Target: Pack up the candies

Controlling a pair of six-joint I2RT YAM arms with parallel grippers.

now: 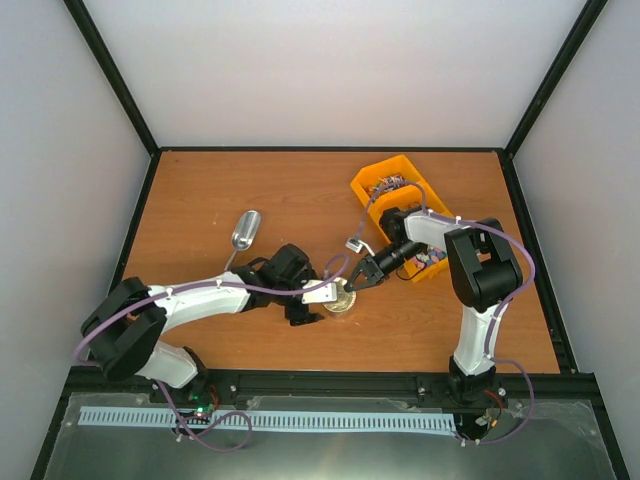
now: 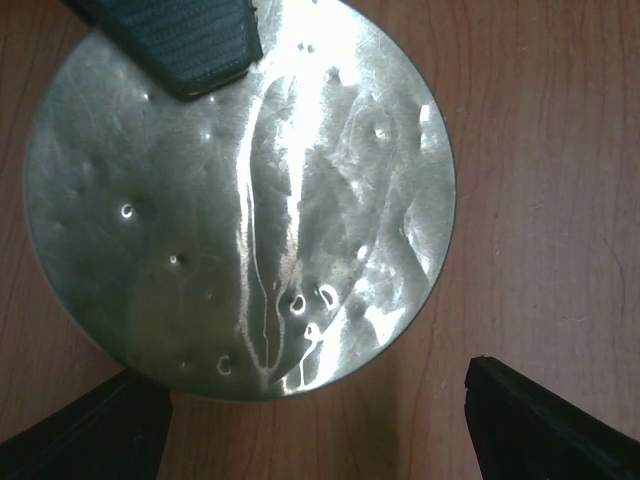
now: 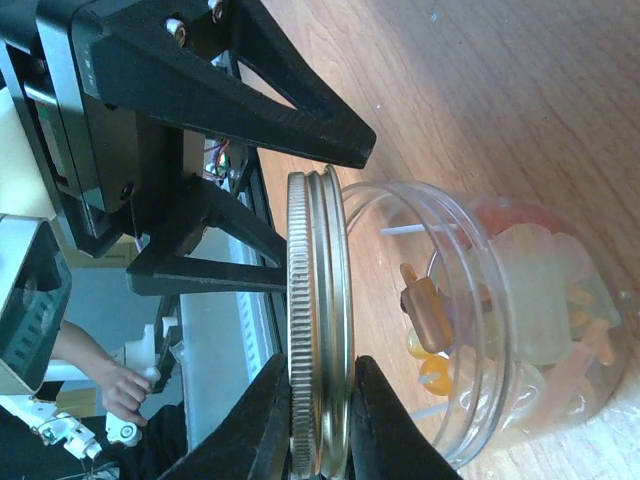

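The right end effector [image 3: 322, 405] pinches the rim of the round gold-coloured metal lid [image 3: 318, 250], holding it at the mouth of the clear plastic jar [image 3: 470, 425]. The left end effector [image 2: 312, 385] hangs spread wide over that lid. The mixed candies [image 3: 428, 312] lie loose inside the jar. They look light, hard and apt to roll, so the stiff, slick jar wall seems the place to grip (whether the threads have caught, I cannot tell). The yellow plastic bin [image 1: 405, 163] just behind holds more small pieces. The metal scoop [image 1: 245, 230] lies well apart on the wooden worktop [image 1: 250, 180]. Only the two crowded arms hinder each other.
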